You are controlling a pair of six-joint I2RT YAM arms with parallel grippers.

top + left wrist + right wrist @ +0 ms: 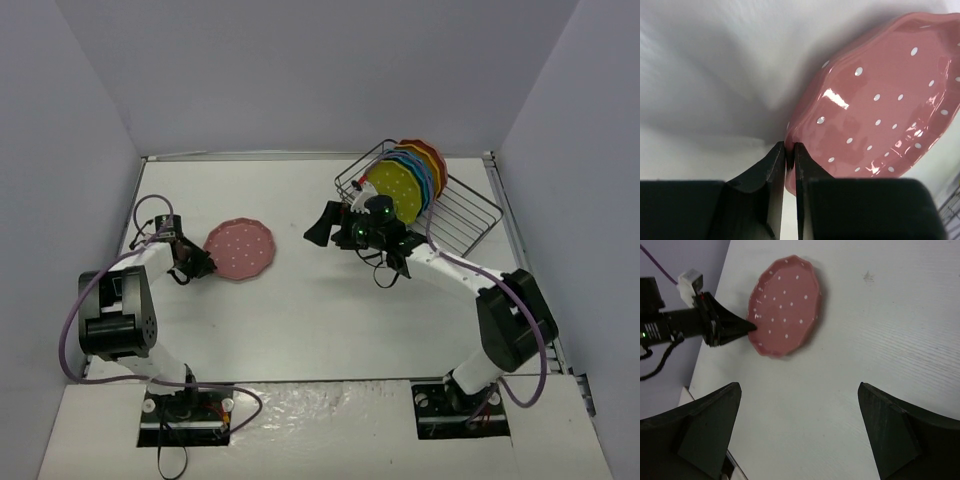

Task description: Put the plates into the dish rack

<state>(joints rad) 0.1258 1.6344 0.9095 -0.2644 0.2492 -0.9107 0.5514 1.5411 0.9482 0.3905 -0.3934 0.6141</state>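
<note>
at left, left claw [790, 146] pinches pink plate [880, 100], nearly closed.

Shows pink with white dots on the plate [241, 249]; black on the rack [472, 214]; lime, teal, orange, red on racked plates [399, 190].

A pink plate [786, 305] with white dots is held just above the white table [880, 350]. On the plate's side nearest the purple wall [695, 252], the left gripper [751, 326] reaches in, its narrow black tip meeting the plate's rim. A purple cable [660, 264] runs behind it. Nearer than the plate, the right gripper [799, 390] spreads its dark fingers [705, 435] wide, with bare table between them.
</note>
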